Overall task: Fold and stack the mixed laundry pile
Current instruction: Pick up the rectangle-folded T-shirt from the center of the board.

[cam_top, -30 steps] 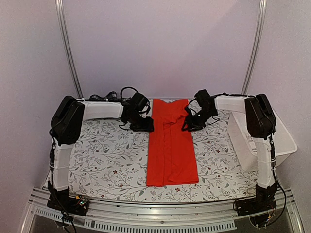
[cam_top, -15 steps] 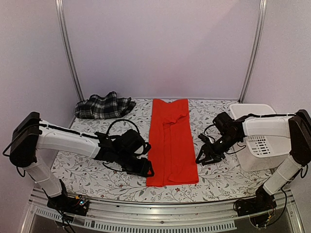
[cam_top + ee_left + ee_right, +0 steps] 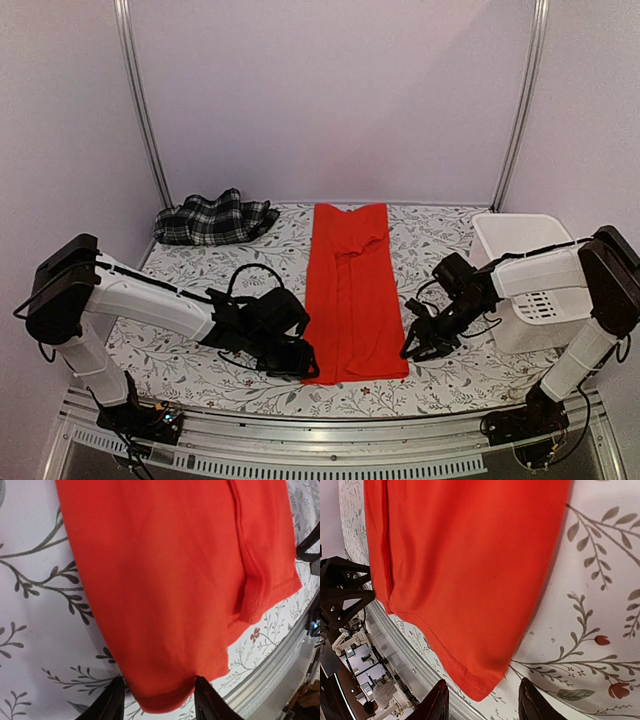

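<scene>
Now, the red shirt (image 3: pixel 353 290) stayed put, a long strip folded lengthwise down the middle of the table cover (image 3: pixel 200 300), collar far, hem near. What changed was your arms. A second ago both were working the far end beside the collar, and you swung them back to the near hem. Your left gripper (image 3: pixel 300 362) landed at the near-left corner, your right gripper (image 3: pixel 412 345) at the near-right one. Both sets of fingers stood spread, straddling the cloth corners, nothing pinched yet. That looked like the set-up for folding hem to collar. The plaid garment (image 3: pixel 215 218) lay crumpled in the far-left corner, so plenty of the job remained.
</scene>
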